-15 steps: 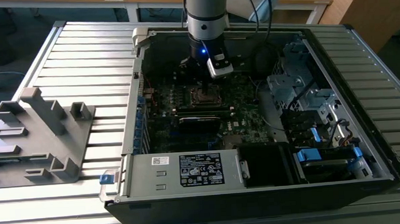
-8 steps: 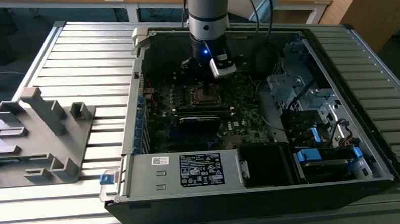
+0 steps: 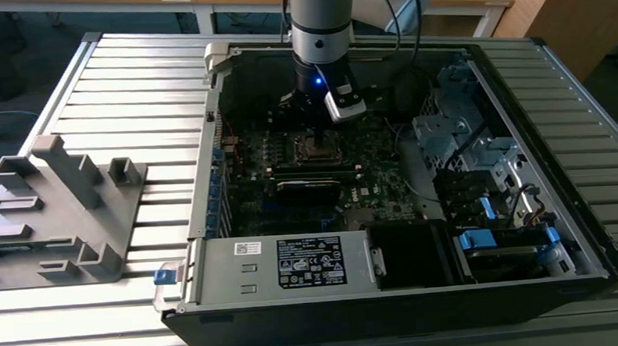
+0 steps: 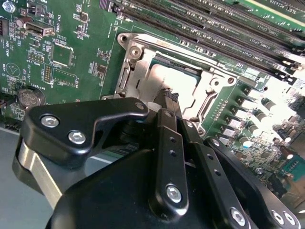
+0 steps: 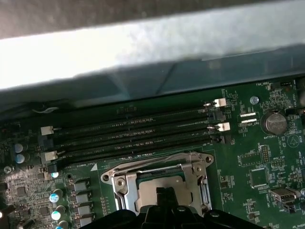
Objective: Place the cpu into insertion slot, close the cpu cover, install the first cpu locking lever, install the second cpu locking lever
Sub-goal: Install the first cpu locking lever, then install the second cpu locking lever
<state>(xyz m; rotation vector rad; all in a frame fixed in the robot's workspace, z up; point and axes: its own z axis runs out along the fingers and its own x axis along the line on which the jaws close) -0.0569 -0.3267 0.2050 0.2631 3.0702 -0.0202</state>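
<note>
My gripper (image 3: 318, 137) reaches down into the open computer case, right over the insertion slot (image 3: 316, 148) on the green board. In the second wrist view its black fingers (image 4: 164, 143) run together to a shut tip (image 4: 168, 95) with nothing between them, resting on or just above the cpu (image 4: 180, 80). The cpu lies flat in the slot, and its dull metal top shows through the window of the cpu cover (image 4: 137, 67). The silvery cover lies down flat around it. In the first wrist view the cpu (image 5: 151, 183) sits inside the cover frame (image 5: 123, 185), with the gripper tip (image 5: 164, 193) over its near edge.
Long black memory slots (image 5: 138, 133) run beside the socket, with the case wall (image 5: 143, 43) behind them. A coin battery (image 5: 273, 122) sits off to one side. A grey white-labelled box (image 3: 292, 264) fills the case's front, blue-tabbed drive cages (image 3: 499, 235) its right. A grey fixture (image 3: 60, 215) stands outside, left.
</note>
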